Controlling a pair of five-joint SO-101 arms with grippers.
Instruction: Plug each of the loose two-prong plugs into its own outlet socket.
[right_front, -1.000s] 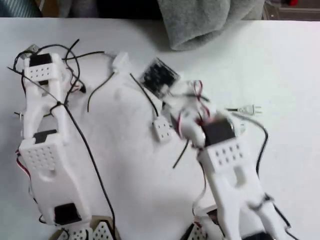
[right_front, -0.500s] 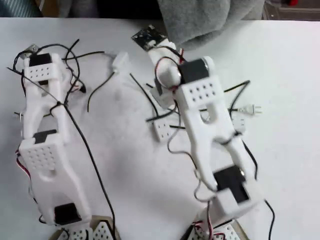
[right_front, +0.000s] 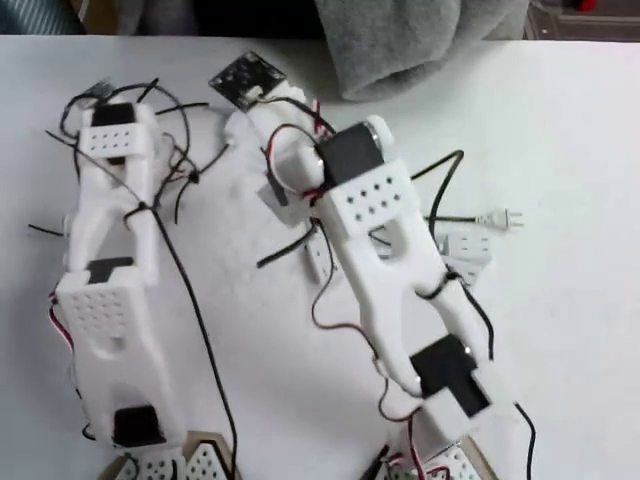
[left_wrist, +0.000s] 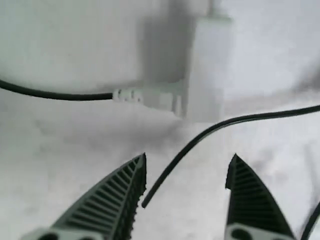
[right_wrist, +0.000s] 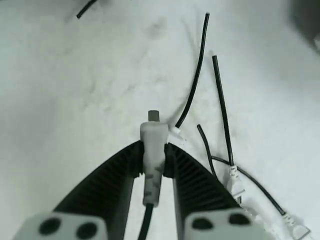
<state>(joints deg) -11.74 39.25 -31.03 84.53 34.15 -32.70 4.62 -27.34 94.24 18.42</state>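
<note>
The two-prong plug (right_wrist: 152, 134) is sitting clamped in the right end effector (right_wrist: 153, 147). Both ribbed fingers are pressing on its white body, the grey prong end is poking out ahead, and its cord is trailing back between them. That grip is making sense: holding the body and leaving the prongs free is what a push into a socket is calling for. In the high view the right arm (right_front: 380, 230) is stretching across the bench (right_front: 560, 130) toward eleven o'clock, holding the plug out over the far middle.

A loose plug (right_front: 500, 217) is lying at three o'clock of that arm, prongs pointing to three o'clock, with nothing gripping it. Just off its seven o'clock an outlet block (right_front: 465, 250) is resting beside the arm, and I cannot tell whether anything is seated in its slots. A second outlet block (right_front: 318, 258) is peeking out at the arm's nine o'clock edge, half covered, so its slots are not readable either.

Over at the bench's nine o'clock side, the left arm (right_front: 105, 250) is pointing toward twelve. The left end effector (left_wrist: 187, 160) is hanging with its fingers spread apart, gripping nothing, and the loose end of a black cord (left_wrist: 200, 137) is lying between the tips. Just beyond sits a white block (left_wrist: 207, 65) with its own lead; plug or socket, I cannot tell. Spread like that, it is looking ready to steady a block.
</note>
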